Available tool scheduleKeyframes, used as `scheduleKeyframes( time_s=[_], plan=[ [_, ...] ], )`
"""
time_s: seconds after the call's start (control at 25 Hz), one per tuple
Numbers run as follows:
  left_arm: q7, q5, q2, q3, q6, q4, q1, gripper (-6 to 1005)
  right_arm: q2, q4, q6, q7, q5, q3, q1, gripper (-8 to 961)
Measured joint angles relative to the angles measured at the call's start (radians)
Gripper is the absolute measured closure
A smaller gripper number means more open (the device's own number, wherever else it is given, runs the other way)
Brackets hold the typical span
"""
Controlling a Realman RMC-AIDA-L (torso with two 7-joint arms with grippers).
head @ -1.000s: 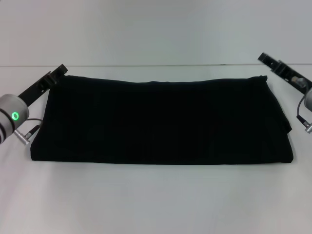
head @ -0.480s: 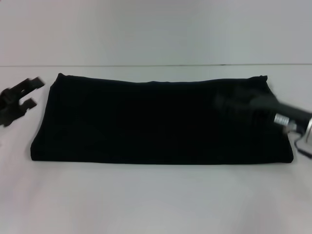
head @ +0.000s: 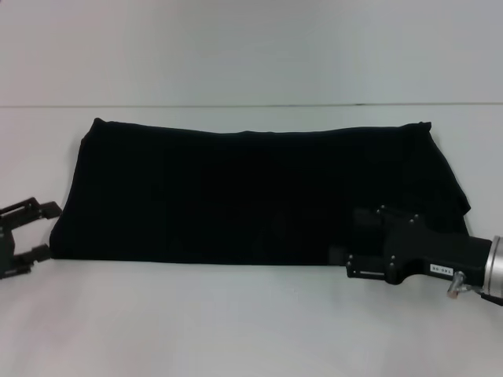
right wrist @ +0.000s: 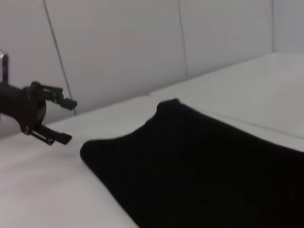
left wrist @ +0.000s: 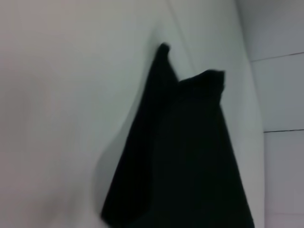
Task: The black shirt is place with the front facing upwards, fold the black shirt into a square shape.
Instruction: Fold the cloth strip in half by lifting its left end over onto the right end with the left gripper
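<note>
Since a second ago both arms have left the far corners of the black shirt (head: pixel 259 192) and dropped to its near edge. The shirt lies as it did, folded into a long flat band across the white desk (head: pixel 251 322), plain side up with no print showing.

The left hand (head: pixel 41 231) is now low beside the shirt's near left corner, just off the cloth, its two fingers spread apart with nothing between them. The right wrist view shows it the same way (right wrist: pixel 61 119), released and clear of the fabric.

The right hand (head: pixel 344 242) reaches in from the right at the shirt's near edge, toward its right end. Its black body overlaps the black cloth, but it is open, not clenched on the hem.
</note>
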Motion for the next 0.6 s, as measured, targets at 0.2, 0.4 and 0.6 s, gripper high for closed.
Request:
scheduleKeyframes(
  time_s=[0.2,0.4,0.6],
  plan=[
    [-0.054,0.037,-0.001,0.003,-0.011,-0.006,-0.011,145,0.002,0.001,0.011,-0.016,-0.019,-0.004,0.005,6],
    [-0.074,0.044,-0.006,0.002,-0.076,-0.014,-0.011,149,0.003,0.001,0.011,-0.016,-0.020,-0.005,0.005,6],
    [-0.080,0.042,-0.016,0.002,-0.124,-0.017,-0.008,153,0.005,0.001,0.011,-0.017,-0.016,-0.005,0.004,6]
  ],
)
